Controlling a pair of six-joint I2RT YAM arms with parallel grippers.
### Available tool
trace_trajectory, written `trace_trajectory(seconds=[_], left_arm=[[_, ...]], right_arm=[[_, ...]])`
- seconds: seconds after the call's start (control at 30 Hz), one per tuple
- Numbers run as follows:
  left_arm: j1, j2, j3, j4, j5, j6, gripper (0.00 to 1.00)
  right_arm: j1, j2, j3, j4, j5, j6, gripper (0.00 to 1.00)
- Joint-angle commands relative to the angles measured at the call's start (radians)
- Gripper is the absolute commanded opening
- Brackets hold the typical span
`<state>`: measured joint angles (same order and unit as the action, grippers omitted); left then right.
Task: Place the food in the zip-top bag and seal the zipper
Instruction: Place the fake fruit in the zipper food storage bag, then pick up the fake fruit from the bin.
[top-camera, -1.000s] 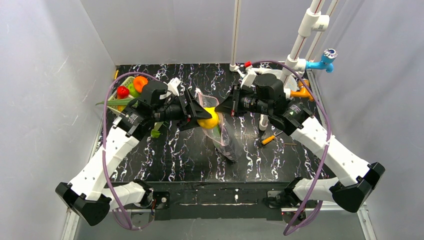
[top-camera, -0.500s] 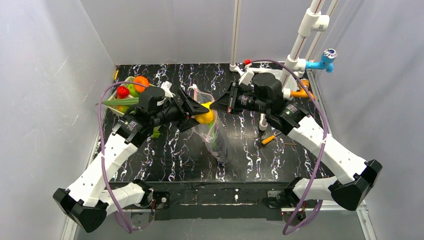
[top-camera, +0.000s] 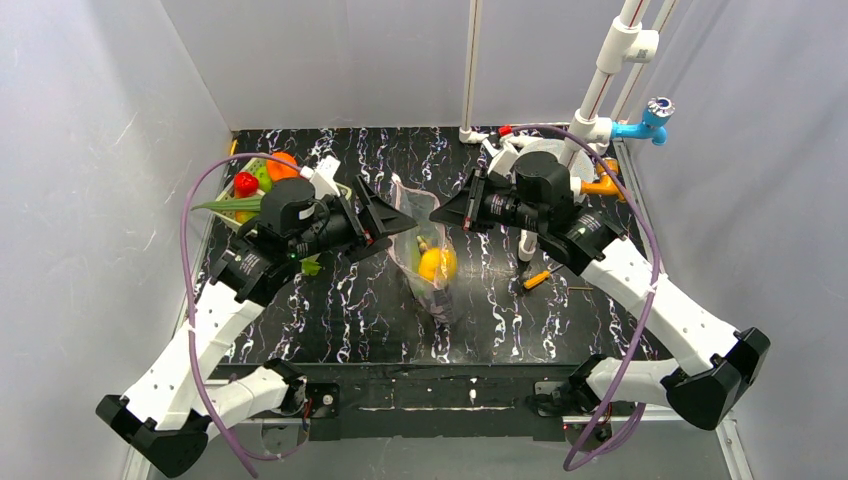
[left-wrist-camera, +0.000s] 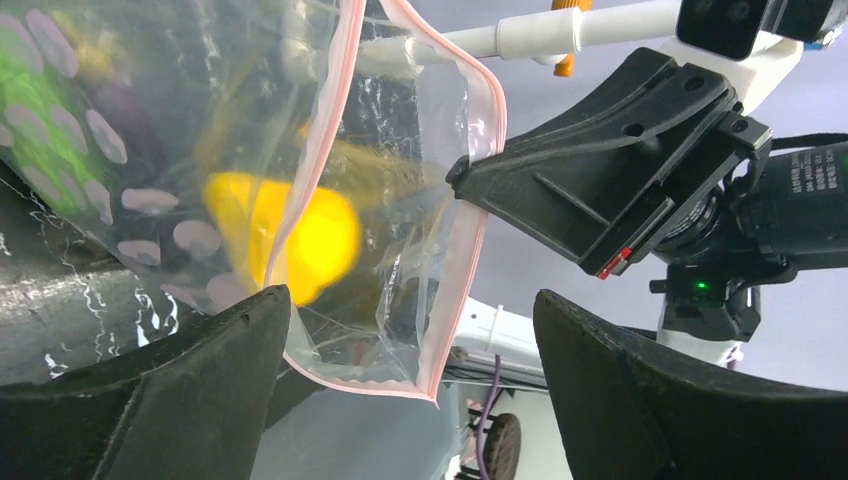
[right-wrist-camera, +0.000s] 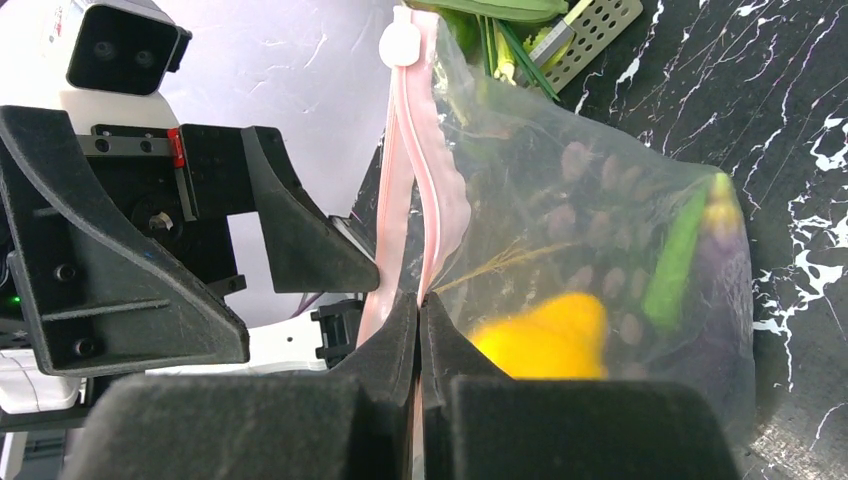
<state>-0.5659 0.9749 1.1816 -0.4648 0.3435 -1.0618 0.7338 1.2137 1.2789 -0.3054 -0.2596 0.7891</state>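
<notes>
At the bag's mouth, right gripper (right-wrist-camera: 420, 300): clamped flat on the zipper (right-wrist-camera: 405, 180), pinching one pink lip and holding the rim up.
Left gripper (left-wrist-camera: 412, 298): jaws spread wide with nothing between them; it hovers just left of the mouth, facing the right gripper across it.
Zipper: unsealed. Its long axis runs away from the right gripper's tips toward the far left, and the two lips gape apart.
Zip-top bag (top-camera: 425, 265): hangs between the two grippers, its body sagging down to the table (top-camera: 330, 300) toward the near edge.
Food inside: a yellow piece (top-camera: 437, 264) sits low in the bag, with the green cucumber (right-wrist-camera: 675, 260) beside it and something purple underneath.
Food outside: a red piece (top-camera: 245, 183) and an orange piece (top-camera: 282, 164) lie with green ones at the far left, behind the left arm.
Coming move, as a judgement: the empty left gripper is nearer those pieces. Each one should go in from above, left of the pinched lip.
</notes>
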Motion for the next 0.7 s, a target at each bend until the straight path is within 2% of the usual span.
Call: trace_trajectory(seconds=[0.0, 0.17, 0.23, 0.5, 0.67], left_arm=[[-0.003, -0.012, 0.058, -0.04, 0.012, 0.104, 0.9], [-0.003, -0.031, 0.088, -0.116, -0.049, 0.174, 0.8], [-0.003, -0.049, 0.089, -0.134, -0.08, 0.201, 0.79], [-0.003, -0.051, 0.19, -0.336, -0.309, 0.388, 0.81], [-0.003, -0.022, 0.213, -0.469, -0.53, 0.477, 0.83]], right_arm=[[-0.007, -0.041, 0.017, 0.027, 0.01, -0.01, 0.01], [-0.008, -0.049, 0.022, 0.018, 0.013, -0.02, 0.01], [-0.008, -0.053, 0.022, 0.011, 0.02, -0.029, 0.01], [-0.008, -0.077, 0.033, -0.034, 0.035, -0.102, 0.01], [-0.009, -0.096, 0.043, -0.06, 0.04, -0.166, 0.01]])
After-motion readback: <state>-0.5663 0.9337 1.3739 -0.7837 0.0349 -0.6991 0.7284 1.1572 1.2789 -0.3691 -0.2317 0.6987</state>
